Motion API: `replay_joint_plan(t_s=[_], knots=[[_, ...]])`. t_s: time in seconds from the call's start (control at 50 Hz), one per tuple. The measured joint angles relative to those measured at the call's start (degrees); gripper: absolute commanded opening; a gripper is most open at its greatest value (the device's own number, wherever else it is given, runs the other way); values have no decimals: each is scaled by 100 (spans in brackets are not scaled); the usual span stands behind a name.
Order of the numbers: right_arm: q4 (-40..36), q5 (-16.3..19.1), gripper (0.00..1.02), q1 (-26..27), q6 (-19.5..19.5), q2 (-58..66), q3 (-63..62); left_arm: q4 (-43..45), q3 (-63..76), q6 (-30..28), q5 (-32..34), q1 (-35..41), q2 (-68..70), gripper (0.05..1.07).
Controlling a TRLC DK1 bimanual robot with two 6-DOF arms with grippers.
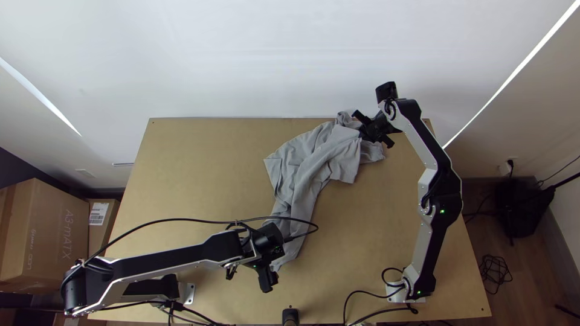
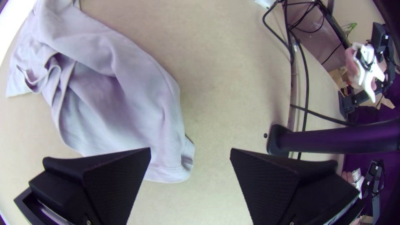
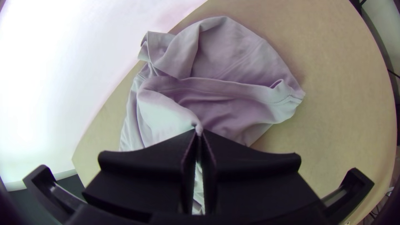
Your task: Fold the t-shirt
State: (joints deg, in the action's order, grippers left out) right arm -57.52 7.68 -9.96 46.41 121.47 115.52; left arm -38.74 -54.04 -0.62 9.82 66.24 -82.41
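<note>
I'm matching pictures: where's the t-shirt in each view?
Top view: bunched t-shirt, from the far edge past centre.
Left wrist view: t-shirt, partly behind the open left gripper.
Right wrist view: t-shirt, pinched in the right gripper.
Shared landmark: wooden table.

T-shirt (image 1: 305, 169) on table (image 1: 199, 169), running from far right area to near middle; left arm's base (image 1: 189, 294) near left, right arm's base (image 1: 396, 294) near right; cardboard boxes (image 1: 45, 235) left of table; coiled cable (image 1: 495, 269) on floor, right.
</note>
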Motion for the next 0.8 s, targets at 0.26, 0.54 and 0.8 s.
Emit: replay_joint_plan(t_s=[0.26,0.54,0.8], knots=[[0,-7,2,0,0,-354,-48,575,474,72,0,42,-262,74],[2,-15,2,42,-35,-970,-170,1281,761,326,-297,28,-339,8],[0,275,2,459,-551,-2090,-1029,1360,949,470,-505,-828,-13,8]])
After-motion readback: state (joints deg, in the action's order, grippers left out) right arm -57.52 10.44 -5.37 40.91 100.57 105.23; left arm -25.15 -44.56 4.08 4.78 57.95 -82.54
